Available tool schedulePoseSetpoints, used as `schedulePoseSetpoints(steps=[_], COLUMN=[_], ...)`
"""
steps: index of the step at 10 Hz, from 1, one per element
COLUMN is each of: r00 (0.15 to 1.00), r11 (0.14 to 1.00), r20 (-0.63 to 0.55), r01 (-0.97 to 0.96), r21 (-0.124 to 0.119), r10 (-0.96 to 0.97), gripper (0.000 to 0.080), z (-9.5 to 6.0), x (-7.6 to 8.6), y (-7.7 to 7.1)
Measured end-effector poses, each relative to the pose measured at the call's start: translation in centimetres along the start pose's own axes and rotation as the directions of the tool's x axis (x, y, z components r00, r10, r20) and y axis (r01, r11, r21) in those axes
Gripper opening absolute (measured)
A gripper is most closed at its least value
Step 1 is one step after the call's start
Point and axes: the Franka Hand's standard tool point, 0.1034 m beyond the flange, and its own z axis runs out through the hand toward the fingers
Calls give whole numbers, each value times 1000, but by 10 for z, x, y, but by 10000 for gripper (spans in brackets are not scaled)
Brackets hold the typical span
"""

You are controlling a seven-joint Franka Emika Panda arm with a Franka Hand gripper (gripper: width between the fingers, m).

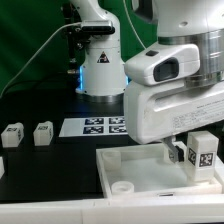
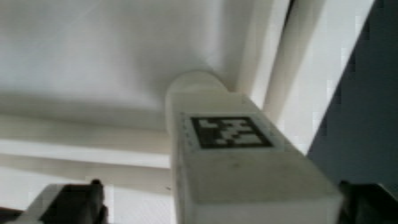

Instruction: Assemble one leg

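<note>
A white leg [image 2: 231, 150] with a black-and-white tag stands between my fingers in the wrist view, its far end at a corner of the white tray [image 2: 107, 60]. One finger [image 2: 365, 205] lies against the leg. The other finger [image 2: 71, 205] stands apart from it with a gap. My gripper [image 2: 221, 205] is open around the leg. In the exterior view the gripper [image 1: 192, 150] hangs over the tray's [image 1: 130, 165] near corner at the exterior view's right, with the tagged leg [image 1: 203, 150] under it.
Two more small tagged legs [image 1: 12, 134] [image 1: 42, 133] lie on the black table at the exterior view's left. The marker board [image 1: 100, 126] lies behind the tray. The arm's white base [image 1: 100, 60] stands at the back.
</note>
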Motion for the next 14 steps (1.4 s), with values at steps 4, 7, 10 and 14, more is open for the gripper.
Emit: schedulePoseSetpoints(steps=[4,7,10,14], r00=[1000,1000,1000,947], r11=[1000,1000,1000,947], r20=[2,2,2,-14], r01=[2,2,-20,-319], r21=[0,0,1,46], r10=[-2,-2,20,320], gripper=[393,292,292,294], z=[1,1,1,1], x=[-1,-1,-1,1], y=[-1,-1,-1,4])
